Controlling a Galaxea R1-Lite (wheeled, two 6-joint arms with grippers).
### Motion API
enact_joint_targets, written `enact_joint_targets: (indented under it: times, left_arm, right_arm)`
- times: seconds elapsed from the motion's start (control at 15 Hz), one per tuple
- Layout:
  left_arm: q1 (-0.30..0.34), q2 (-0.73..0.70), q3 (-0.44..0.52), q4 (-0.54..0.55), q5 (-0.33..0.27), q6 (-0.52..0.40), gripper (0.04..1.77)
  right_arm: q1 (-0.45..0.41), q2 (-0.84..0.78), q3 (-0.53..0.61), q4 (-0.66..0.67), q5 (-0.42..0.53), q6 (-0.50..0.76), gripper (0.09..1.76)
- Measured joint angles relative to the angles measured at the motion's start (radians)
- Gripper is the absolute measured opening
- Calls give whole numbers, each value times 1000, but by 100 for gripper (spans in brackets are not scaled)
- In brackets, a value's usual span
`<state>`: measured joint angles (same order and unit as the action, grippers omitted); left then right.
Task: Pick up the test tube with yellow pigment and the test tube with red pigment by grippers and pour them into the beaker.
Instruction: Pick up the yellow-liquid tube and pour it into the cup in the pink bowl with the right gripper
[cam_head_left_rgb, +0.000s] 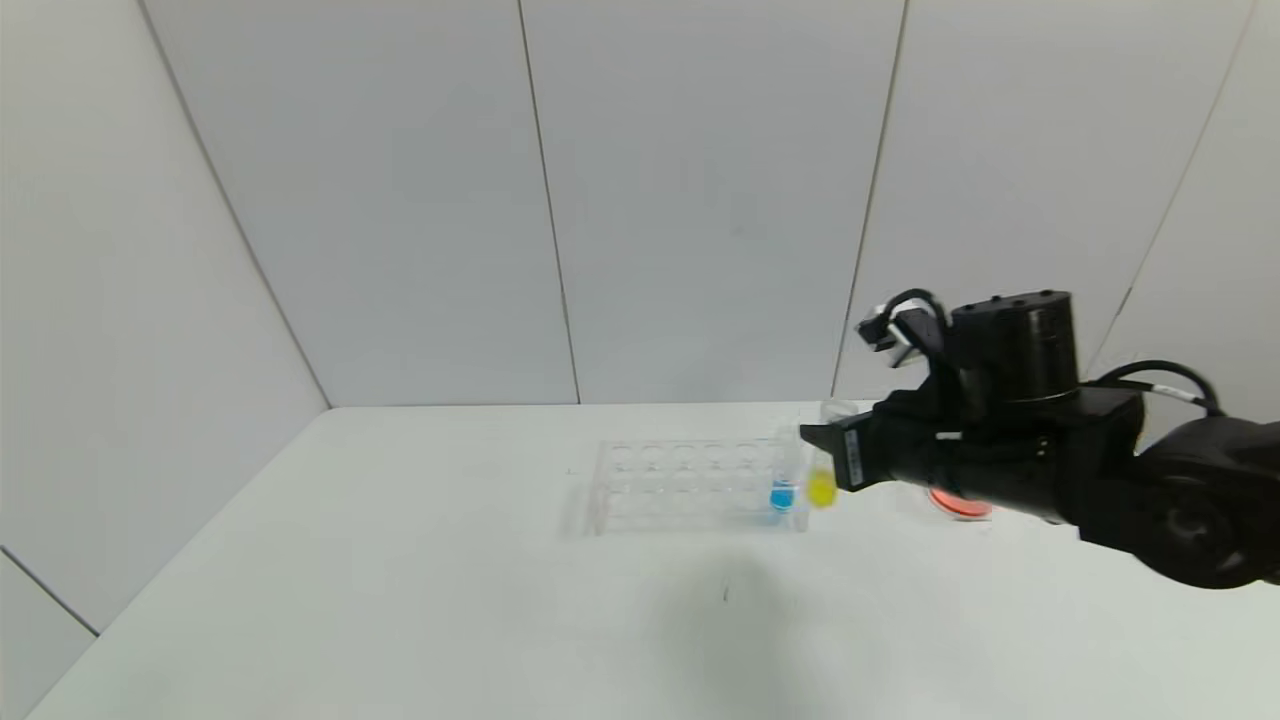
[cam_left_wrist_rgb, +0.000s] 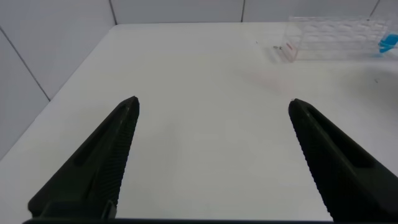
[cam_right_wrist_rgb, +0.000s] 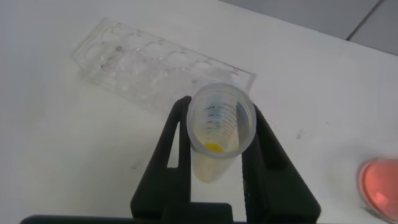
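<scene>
My right gripper (cam_head_left_rgb: 818, 440) is shut on the test tube with yellow pigment (cam_head_left_rgb: 821, 487) and holds it upright above the table, just off the right end of the clear rack (cam_head_left_rgb: 690, 485). In the right wrist view the fingers (cam_right_wrist_rgb: 180, 134) clamp the tube (cam_right_wrist_rgb: 221, 124) on both sides, and yellow liquid shows at its bottom. My left gripper (cam_left_wrist_rgb: 214, 106) is open and empty over bare table, out of the head view. I see no test tube with red pigment.
A tube with blue liquid (cam_head_left_rgb: 782, 495) stands in the rack's right end; it also shows in the left wrist view (cam_left_wrist_rgb: 388, 43). A clear beaker with red liquid at its bottom sits right of the rack, partly behind my right arm. White walls close in behind.
</scene>
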<state>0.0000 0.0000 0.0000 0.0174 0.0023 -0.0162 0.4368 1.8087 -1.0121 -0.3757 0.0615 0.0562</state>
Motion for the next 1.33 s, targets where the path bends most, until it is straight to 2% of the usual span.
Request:
enact_joint_targets:
  times: [0.13,0.33,0.47,0.6,0.73,0.93,1.13,1.33]
  left_arm:
    - [0,0,0,0,0,0,172]
    - [0,0,0,0,0,0,172]
    - [0,0,0,0,0,0,172]
    - [0,0,0,0,0,0,172]
    - [0,0,0,0,0,0,172]
    - [0,0,0,0,0,0,172]
    - [0,0,0,0,0,0,172]
    - [0,0,0,0,0,0,172]
  right_arm:
    - [-143,-62,30,59,165,-73,52]
    - [-359,-128,35,177,409,-257,52]
    - [-474,-148,26,237,519,-390,52]
    - [-552,-156,0,309,604,-475,52]
    - [-600,-156,-58,384,643,-500,52]
    - [-653,-127,-205,559,657,-551,52]
    - [-719,-50,-381,782,664,-746,52]
    - [-757,54,-547,872,667,-847,52]
